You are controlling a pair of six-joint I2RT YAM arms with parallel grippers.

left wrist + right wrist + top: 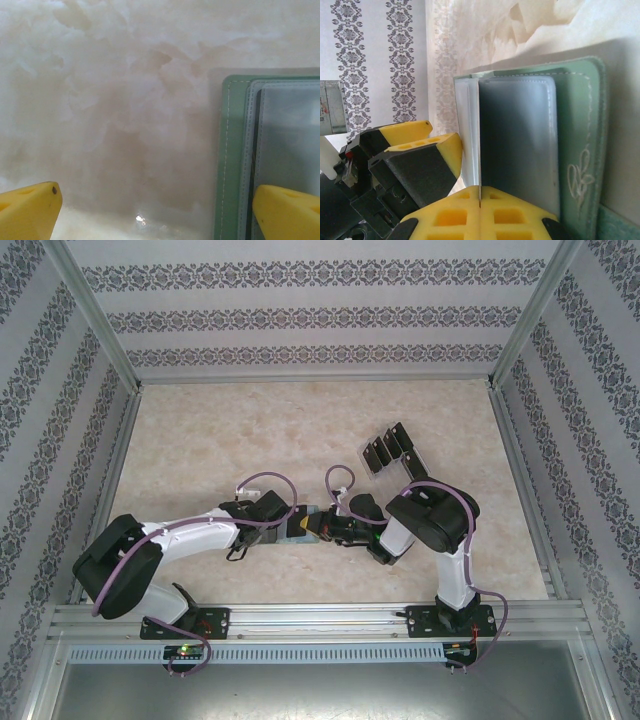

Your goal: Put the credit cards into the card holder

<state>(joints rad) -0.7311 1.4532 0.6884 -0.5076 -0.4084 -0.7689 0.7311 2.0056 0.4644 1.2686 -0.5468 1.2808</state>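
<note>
Right gripper pinches a sleeve of the opened card holder, left gripper gapes empty over its edge, and the credit cards sit in a rack far right, so loading seems barely begun.

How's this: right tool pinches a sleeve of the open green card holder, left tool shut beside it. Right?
No: the left tool is open, jaws wide apart, per the left wrist view. The right tool does pinch a sleeve of the card holder.
</note>
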